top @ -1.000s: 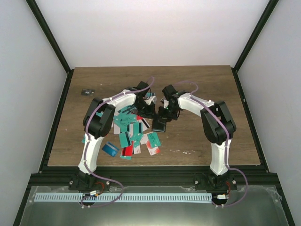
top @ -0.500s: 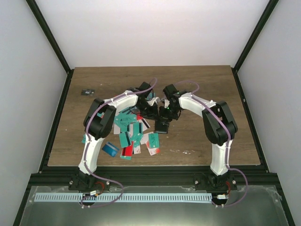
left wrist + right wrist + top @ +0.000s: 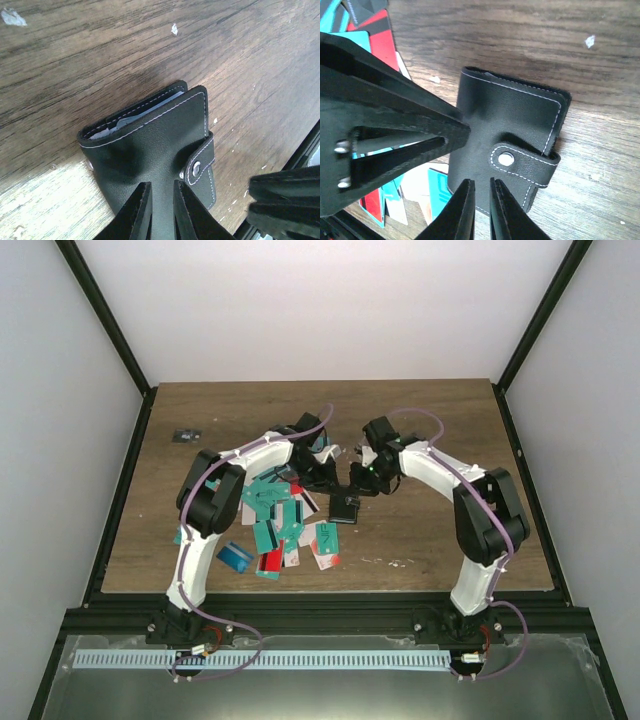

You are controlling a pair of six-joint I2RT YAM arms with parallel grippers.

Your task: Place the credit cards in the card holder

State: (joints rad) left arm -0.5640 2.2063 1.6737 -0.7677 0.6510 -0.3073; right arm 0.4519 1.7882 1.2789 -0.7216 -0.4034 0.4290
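The small black stitched-leather card holder [image 3: 155,150] lies folded and snapped shut on the wood-grain table [image 3: 75,60], just right of the heap of thin teal and red plastic credit cards [image 3: 285,525]. The left gripper [image 3: 160,210] reaches over it with nearly closed jaws; the right gripper [image 3: 479,207] hovers nearly closed, holding nothing visible. Judging by the fastened metal snap tab [image 3: 520,162], opening the case comes next.

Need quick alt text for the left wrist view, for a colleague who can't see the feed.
A black card holder with white stitching lies closed on the wooden table, its strap snapped shut across the front. The left gripper reaches in from the bottom edge over the holder, fingers nearly together. Part of the other arm shows dark at lower right.
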